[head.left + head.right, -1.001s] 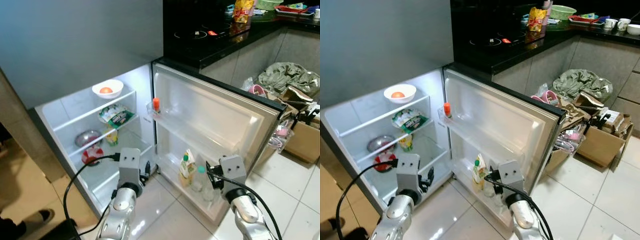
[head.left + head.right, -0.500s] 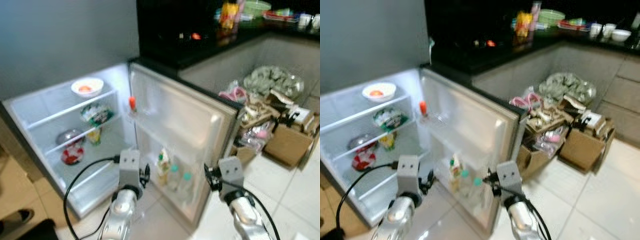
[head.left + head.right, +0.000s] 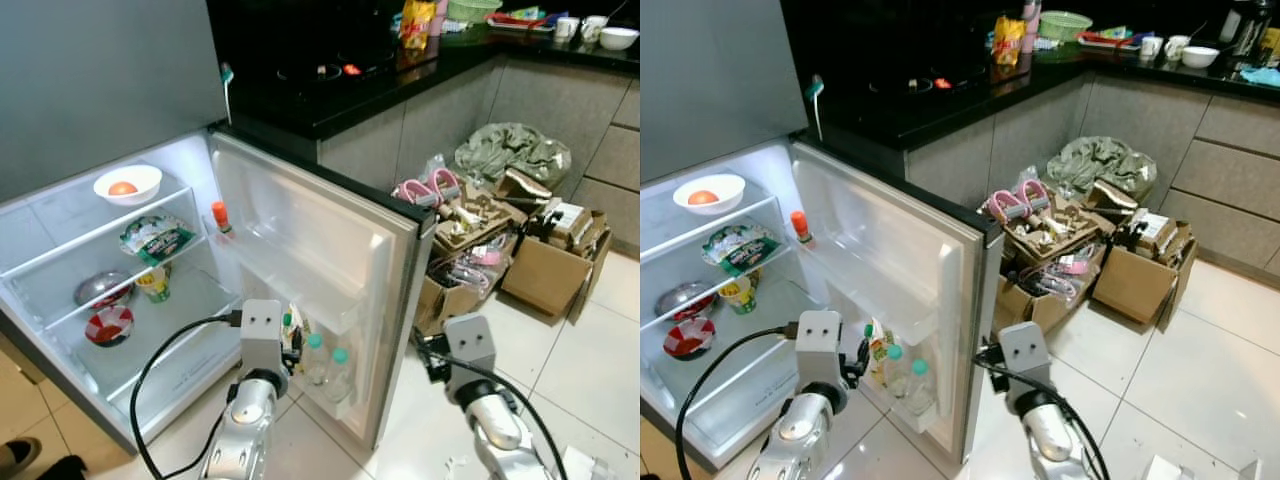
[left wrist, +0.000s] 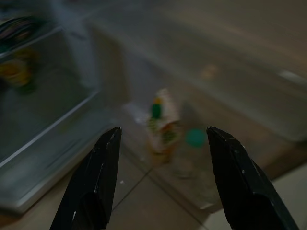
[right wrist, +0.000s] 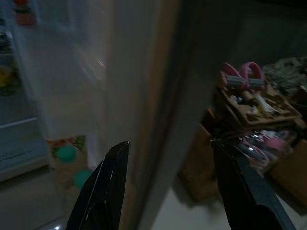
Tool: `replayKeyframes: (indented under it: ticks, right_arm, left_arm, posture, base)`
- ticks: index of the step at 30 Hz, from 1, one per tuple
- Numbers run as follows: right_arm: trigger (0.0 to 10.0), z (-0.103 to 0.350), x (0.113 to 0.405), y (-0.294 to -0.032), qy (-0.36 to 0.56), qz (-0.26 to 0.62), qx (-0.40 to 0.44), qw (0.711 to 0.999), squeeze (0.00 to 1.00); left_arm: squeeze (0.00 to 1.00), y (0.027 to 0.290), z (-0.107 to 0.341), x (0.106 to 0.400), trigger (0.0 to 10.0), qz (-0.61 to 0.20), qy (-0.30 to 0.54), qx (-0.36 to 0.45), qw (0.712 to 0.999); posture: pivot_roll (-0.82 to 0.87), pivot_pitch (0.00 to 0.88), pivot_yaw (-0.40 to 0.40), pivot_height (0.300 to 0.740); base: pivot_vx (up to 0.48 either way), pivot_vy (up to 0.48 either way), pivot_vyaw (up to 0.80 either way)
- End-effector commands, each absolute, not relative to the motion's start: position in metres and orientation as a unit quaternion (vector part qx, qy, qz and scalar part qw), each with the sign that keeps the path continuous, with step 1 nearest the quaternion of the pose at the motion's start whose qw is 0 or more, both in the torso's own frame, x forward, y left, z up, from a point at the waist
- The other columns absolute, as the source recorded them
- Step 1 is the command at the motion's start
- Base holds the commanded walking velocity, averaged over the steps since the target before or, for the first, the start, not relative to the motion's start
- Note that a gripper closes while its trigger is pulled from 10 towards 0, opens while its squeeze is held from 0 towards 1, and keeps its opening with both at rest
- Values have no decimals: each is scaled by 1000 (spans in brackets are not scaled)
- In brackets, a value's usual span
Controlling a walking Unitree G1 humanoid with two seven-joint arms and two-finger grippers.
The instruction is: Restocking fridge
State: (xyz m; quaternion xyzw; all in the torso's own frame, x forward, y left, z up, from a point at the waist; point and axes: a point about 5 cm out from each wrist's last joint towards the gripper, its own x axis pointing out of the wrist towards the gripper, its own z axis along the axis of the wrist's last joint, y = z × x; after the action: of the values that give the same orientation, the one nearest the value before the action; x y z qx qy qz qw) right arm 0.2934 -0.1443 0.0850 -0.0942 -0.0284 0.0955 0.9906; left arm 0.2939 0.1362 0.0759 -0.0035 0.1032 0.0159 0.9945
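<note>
Before the open fridge [image 3: 300, 215], left gripper [image 4: 160, 179] spread, right gripper [image 5: 168, 184] seemingly spread too.

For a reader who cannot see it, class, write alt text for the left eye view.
An open fridge door holds two green-capped bottles and a carton in its lowest rack. Lit shelves hold a white bowl, and cardboard boxes of clutter crowd the floor.

Home kitchen. Open fridge [image 3: 300, 240] at 9 o'clock, food on its shelves; black desk [image 3: 970, 95] with hob [image 3: 905, 85] at 12 o'clock; cups [image 3: 1165, 47] and a basket [image 3: 1065, 22] at 1 o'clock; cardboard boxes [image 3: 1140, 280] on white floor tiles [image 3: 1200, 370] at 3 o'clock.
</note>
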Motion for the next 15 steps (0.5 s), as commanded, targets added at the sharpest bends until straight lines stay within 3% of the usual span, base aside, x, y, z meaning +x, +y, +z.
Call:
replayKeyframes:
  ticks: [1, 8, 15]
  right_arm:
    - [10000, 92, 297, -149, -38, 93, -94, 990, 0]
    - [10000, 110, 312, -154, -60, 98, -102, 988, 0]
    - [10000, 146, 350, -160, -89, 91, -129, 983, 0]
  left_arm:
    - [0, 150, 71, 288, 10000, 52, 111, 13, 992]
    - [0, 168, 63, 270, 10000, 76, 128, 25, 989]
    - [0, 209, 47, 221, 10000, 107, 166, 75, 977]
  posture:
    - [-150, 85, 11, 721]
    - [-134, 98, 28, 721]
    - [-103, 114, 46, 721]
  base:
    - [0, 0, 0]
    - [0, 0, 0]
    - [0, 0, 0]
